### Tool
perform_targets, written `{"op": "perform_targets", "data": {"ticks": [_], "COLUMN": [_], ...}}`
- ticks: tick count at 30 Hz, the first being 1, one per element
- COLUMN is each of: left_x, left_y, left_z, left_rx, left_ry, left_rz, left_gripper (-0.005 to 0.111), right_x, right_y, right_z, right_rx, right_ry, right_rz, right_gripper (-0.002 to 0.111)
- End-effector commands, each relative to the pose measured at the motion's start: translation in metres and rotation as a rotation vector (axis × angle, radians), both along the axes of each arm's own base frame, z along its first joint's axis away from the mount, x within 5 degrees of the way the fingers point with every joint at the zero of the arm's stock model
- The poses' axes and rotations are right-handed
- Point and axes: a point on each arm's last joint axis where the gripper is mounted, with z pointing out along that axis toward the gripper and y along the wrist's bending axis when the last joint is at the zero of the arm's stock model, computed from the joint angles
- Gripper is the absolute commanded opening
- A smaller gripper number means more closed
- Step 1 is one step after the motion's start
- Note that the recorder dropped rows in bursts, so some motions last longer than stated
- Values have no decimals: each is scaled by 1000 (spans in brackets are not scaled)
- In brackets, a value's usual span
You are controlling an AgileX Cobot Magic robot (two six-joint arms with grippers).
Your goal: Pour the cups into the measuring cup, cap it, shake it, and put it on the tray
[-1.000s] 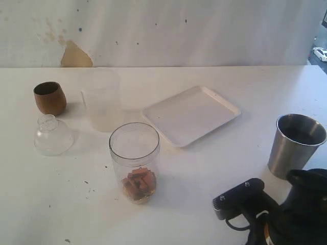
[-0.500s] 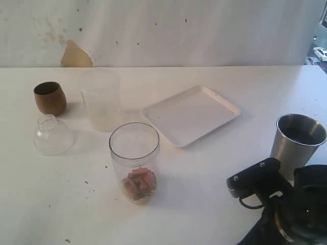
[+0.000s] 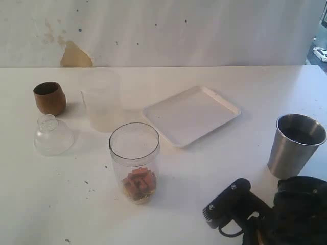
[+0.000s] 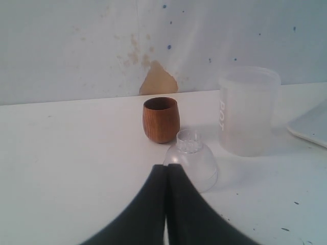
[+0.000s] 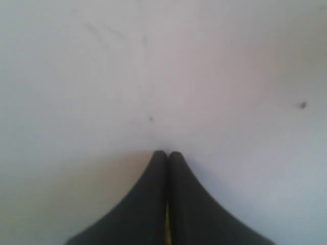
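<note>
Two grippers, left [image 4: 166, 167] and right [image 5: 166, 153], shut and empty; right should open wide, then clasp the tapered brushed-steel tumbler [image 3: 296, 145] mid-wall, upright, well right of the tall clear plastic measuring cup [image 3: 134, 161].

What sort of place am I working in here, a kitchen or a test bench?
Probably a test bench, not a kitchen: a plain white table, a stained wall with a chipped brown patch, and only props laid out, like the tray and measuring cup.
</note>
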Motion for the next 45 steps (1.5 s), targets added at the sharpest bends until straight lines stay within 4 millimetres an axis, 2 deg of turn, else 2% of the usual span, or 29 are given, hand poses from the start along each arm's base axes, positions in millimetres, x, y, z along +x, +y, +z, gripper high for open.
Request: {"op": "perform_targets", "data": {"ticks": [1, 6, 10, 12, 14, 18, 22, 26, 29, 39, 45], "left_x": [0, 0, 0, 0, 0, 0, 0, 0, 0, 0, 0], "left_y": [0, 0, 0, 0, 0, 0, 0, 0, 0, 0, 0], "left_z": [-1, -1, -1, -1, -1, -1, -1, -1, -1, -1, -1], "left_rx": [-12, -12, -12, -12, -12, -12, -12, -12, -12, -12, -12], "left_ry": [-6, -6, -6, -6, -6, -6, -6, -6, -6, -6, -6], "left_rz": [-6, -6, -6, -6, -6, -6, -6, -6, -6, -6, -6], "left_gripper": [0, 0, 0, 0, 0, 0, 0, 0, 0, 0, 0], "right_x": [-37, -47, -33, -24, -17, -4, 7, 5, -2, -3, 1], "right_y": [0, 9, 5, -4, -14, -28, -28, -25, -31, -41, -39], "right_z": [-23, -21, -9, -1, 2, 3, 11, 19, 16, 18, 8], "right_rx": [10, 18, 20, -12, -57, -60, 9, 39, -10, -122, -144], "right_ry": [166, 171, -5, -112, -147, -140, -132, -107, -59, -77, -68], "right_rz": [-106, -60, -140, -205, -262, -322, -322, -309, -313, -383, -344], "right_gripper": [0, 0, 0, 0, 0, 0, 0, 0, 0, 0, 0]}}
